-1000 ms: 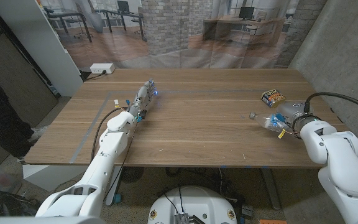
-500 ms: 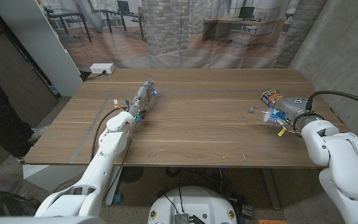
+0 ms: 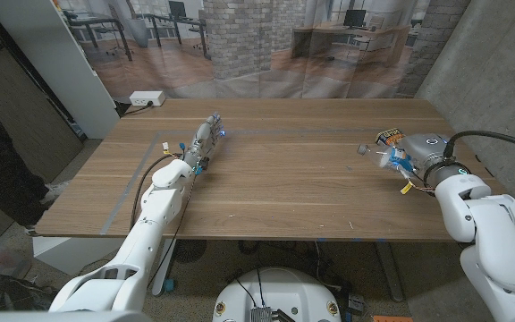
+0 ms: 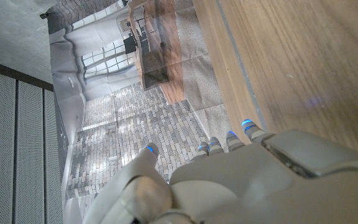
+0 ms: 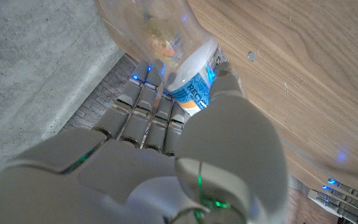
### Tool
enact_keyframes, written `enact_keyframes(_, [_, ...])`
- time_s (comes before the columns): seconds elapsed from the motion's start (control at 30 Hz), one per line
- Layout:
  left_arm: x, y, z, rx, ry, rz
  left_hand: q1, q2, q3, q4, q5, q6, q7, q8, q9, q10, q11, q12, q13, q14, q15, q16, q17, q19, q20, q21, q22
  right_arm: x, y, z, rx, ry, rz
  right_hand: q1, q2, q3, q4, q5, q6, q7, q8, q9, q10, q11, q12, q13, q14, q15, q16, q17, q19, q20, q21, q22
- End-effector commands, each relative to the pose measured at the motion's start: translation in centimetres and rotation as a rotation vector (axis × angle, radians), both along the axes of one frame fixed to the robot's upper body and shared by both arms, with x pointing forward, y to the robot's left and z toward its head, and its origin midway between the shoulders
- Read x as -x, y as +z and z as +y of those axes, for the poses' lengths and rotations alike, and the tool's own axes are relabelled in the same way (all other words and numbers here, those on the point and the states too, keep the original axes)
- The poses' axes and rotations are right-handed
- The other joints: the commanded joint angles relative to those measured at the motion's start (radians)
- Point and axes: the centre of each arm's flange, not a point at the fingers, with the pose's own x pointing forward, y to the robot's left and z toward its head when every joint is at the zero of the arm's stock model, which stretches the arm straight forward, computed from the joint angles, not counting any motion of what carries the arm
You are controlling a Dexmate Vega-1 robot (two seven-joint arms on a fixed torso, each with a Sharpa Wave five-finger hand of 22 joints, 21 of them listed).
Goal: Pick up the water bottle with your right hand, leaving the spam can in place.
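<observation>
As right robot hand grips, water bottle tilted

The clear water bottle lies tilted, cap leftward, just before the spam can.

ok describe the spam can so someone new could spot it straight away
Look to the wooden table, at its far right side. The spam can sits there, partly hidden behind the water bottle held by the right hand. It is small, dark and orange-labelled, unlike the clear bottle.
</observation>
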Motion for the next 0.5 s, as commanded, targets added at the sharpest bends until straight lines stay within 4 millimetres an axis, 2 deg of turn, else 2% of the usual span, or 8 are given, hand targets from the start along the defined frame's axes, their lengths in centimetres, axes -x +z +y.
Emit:
enact_keyframes(0.03, [-0.12,0.3,0.34,-0.003,-0.001,-0.004,0.009,0.0,-0.003,-0.004,0.0,-0.19,-0.001,0.002,0.006,-0.183,-0.002,-0.001,0.005,-0.197,0.0,0.0,0.005,-0.086,0.008,-0.001,0.005,0.52,0.48,0.1,0.003,0.005,-0.075,0.114,0.116,0.027,0.029,0.006,0.097,-0.083,0.008,0.003,0.036,-0.022,0.007,0.019,0.009,-0.15,-0.007,0.006,-0.002,-0.017,0.008,-0.003])
enact_keyframes(0.5, [-0.57,0.95,0.72,-0.018,-0.017,-0.006,0.009,0.001,-0.004,-0.004,0.0,-0.191,-0.002,0.002,0.006,-0.183,-0.001,-0.001,0.005,-0.197,0.0,0.0,0.005,-0.086,0.009,-0.003,0.005,0.8,1.14,0.35,0.0,-0.009,-0.155,0.112,0.117,0.03,0.033,0.004,0.1,-0.08,0.012,0.003,0.036,-0.018,0.009,0.017,0.016,-0.15,-0.015,0.017,-0.004,-0.02,0.015,-0.011])
